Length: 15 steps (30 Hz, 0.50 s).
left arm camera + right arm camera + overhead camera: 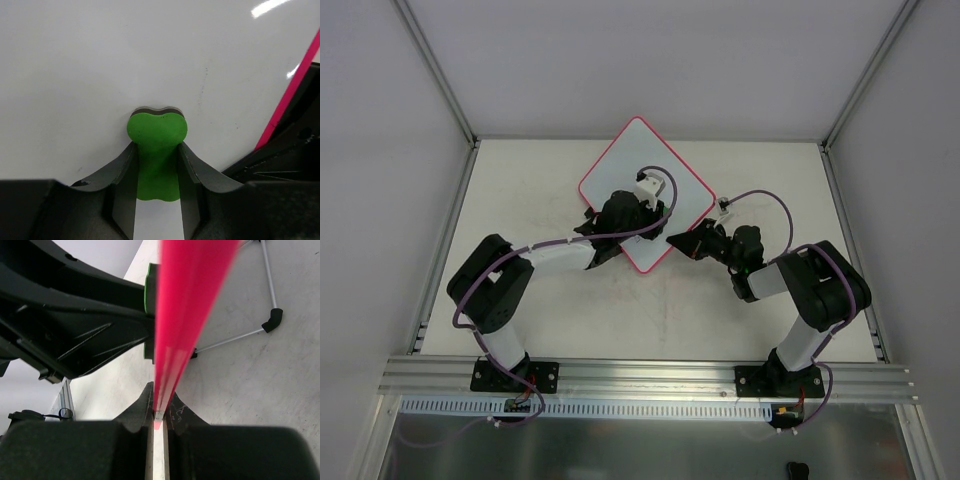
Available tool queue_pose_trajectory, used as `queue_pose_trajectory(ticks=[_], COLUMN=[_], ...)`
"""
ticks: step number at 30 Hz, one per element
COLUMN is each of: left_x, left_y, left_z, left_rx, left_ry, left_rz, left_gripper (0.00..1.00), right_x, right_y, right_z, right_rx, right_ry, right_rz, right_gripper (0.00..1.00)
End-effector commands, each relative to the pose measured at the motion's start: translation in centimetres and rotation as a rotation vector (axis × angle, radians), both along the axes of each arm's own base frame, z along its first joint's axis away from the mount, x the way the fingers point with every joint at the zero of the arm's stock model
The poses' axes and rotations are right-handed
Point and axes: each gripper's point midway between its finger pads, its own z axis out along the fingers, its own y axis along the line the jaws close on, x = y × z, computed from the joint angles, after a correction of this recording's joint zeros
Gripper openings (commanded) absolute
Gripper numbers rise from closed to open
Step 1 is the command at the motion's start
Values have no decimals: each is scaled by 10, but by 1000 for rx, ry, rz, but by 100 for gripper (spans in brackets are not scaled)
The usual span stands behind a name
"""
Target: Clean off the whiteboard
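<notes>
Fig. 1. A pale table inside a white-walled enclosure with aluminium corner posts. The board is propped up near the table's middle, somewhat toward the far side. It is turned corner-on like a diamond, and from above its pink rim shows most of the way round.

(a) Left arm. I reach over the board from the left. My left claw is narrowed onto a green eraser. The fingers pinch its waist, so the foam bulges out beyond their tips. The eraser's dark felt edge sits against the white surface, near the board's middle. A faint grey speckled trace lies just right of the eraser in the left wrist view.

(b) Right arm. My right claw meets the board at its near-right edge, with the jaws drawn almost together and the rim clamped between them. In the right wrist view the rim runs blurred up the middle. The black body of my left claw and a sliver of eraser are on its left, and table is on its right.
</notes>
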Motion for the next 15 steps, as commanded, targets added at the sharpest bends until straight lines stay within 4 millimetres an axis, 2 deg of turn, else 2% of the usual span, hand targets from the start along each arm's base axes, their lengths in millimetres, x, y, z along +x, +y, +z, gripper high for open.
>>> queue_pose_trajectory(ticks=[1,4,6,10,13,15], left_x=[-109,-103,-98,-79,-63,-49], left_y=[-16,-14,-9,-2,14,32], left_z=[-105,-103,-113,-122,-122,-122], left_rx=[175,184,216,170,108,86], left_ry=[338,337,362,421,434,449], left_rz=[-304,-261,-219,-145,-72,4], left_gripper=[0,0,0,0,0,0], right_x=[-96,-96,-96,-99,-100,-101], right_y=[40,41,40,40,39,38], right_z=[59,59,59,59,59,58], right_rx=[94,94,94,95,95,93], right_ry=[-340,-335,-335,-332,-334,-329], right_rz=[532,535,535,538,537,535], right_gripper=[0,0,0,0,0,0])
